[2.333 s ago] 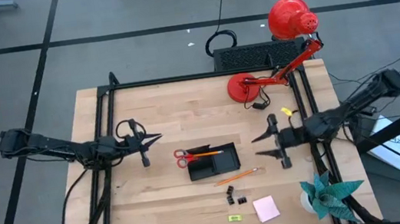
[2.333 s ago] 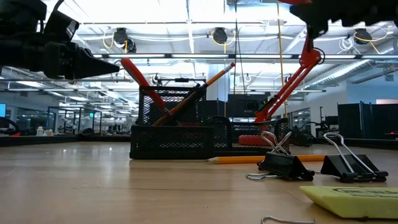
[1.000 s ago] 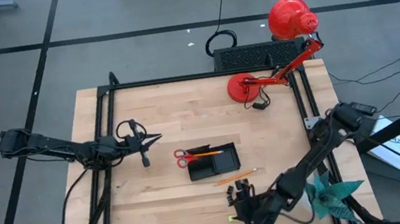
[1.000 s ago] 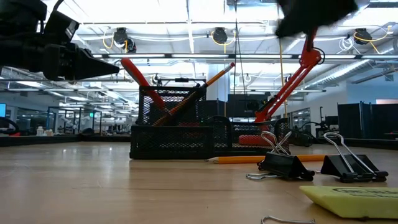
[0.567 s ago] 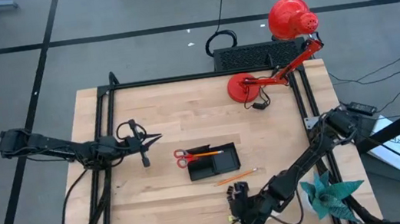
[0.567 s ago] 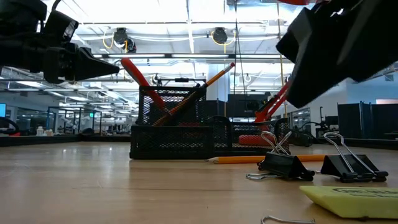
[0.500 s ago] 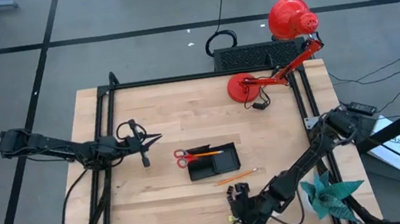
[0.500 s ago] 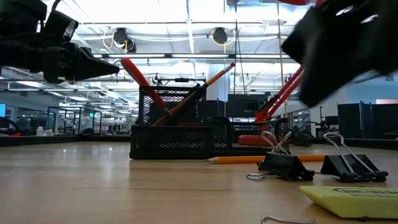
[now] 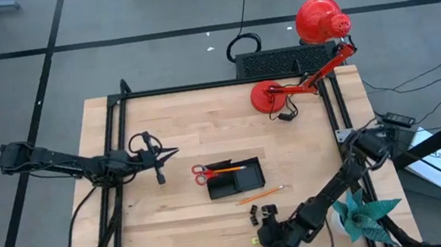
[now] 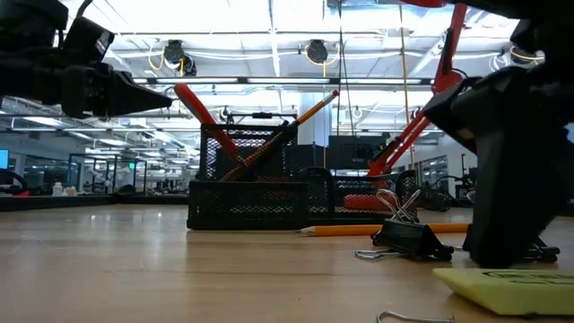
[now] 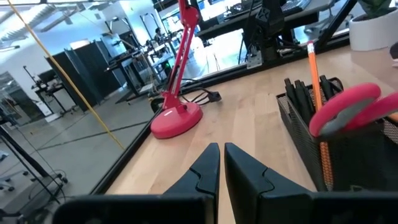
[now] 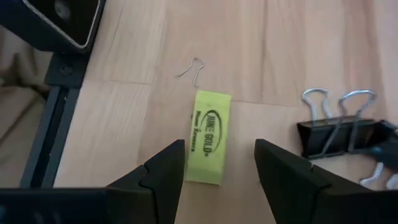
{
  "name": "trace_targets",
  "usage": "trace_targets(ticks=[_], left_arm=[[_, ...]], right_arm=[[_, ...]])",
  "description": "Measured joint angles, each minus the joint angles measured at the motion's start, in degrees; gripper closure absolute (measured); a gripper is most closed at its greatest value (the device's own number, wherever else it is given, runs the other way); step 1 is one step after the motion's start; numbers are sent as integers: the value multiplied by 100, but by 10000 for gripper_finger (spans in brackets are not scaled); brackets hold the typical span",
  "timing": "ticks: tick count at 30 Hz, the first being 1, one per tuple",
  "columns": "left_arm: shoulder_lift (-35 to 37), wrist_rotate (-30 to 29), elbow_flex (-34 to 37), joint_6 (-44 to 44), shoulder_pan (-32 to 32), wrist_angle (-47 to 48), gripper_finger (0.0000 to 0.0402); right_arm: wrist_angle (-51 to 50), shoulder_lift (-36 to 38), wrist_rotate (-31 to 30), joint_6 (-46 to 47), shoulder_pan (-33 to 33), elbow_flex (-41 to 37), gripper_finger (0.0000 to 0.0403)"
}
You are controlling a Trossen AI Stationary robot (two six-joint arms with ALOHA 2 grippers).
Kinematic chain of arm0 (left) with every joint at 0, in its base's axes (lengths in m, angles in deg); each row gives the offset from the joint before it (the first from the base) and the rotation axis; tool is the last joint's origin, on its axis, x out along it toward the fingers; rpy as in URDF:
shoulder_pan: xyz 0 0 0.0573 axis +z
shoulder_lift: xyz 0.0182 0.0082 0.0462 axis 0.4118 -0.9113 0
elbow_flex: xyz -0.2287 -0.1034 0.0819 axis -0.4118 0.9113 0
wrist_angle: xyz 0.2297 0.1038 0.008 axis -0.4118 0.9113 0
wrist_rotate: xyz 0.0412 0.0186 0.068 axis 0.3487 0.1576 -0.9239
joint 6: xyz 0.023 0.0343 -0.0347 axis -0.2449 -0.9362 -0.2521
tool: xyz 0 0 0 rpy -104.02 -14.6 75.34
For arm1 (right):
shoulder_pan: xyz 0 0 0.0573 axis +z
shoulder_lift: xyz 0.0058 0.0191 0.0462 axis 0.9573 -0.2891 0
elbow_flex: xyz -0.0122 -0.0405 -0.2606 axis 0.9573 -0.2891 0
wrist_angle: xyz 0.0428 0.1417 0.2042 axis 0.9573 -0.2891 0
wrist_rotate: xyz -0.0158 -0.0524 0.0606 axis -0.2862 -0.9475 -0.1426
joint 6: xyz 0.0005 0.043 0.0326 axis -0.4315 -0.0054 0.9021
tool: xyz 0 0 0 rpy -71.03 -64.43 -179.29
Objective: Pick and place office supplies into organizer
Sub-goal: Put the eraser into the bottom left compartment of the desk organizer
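Right hand [image 12: 217, 171]: part open, nothing held, lowered over the yellow-green eraser [image 12: 208, 137] at the table's near edge
Eraser: flat printed block, lying between the two fingers, contact cannot be told
Binder clips [image 12: 339, 127]: black with wire loops, just beside the eraser
Paper clip [image 12: 193, 68]: thin bent wire, close by
Organizer [image 9: 234, 177]: black mesh tray at mid-table [image 9: 186, 119], red-handled scissors [image 9: 201, 174] and an orange pencil [image 9: 228, 168] inside
Left hand [image 11: 221, 163]: pinched together, empty, above the table's far left
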Motion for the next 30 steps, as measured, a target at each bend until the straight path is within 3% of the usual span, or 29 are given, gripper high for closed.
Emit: trace_targets(ticks=[11,24,30], left_arm=[[-2,4,0,159,0,75,371],[-2,21,0,229,0,75,371],[-2,21,0,271,0,75,371]], right_arm=[[18,-45,35,-64,-21,4,222],[287,-32,14,-84,-59,-138,366],[301,64,-7,-302,-94,-153,364]])
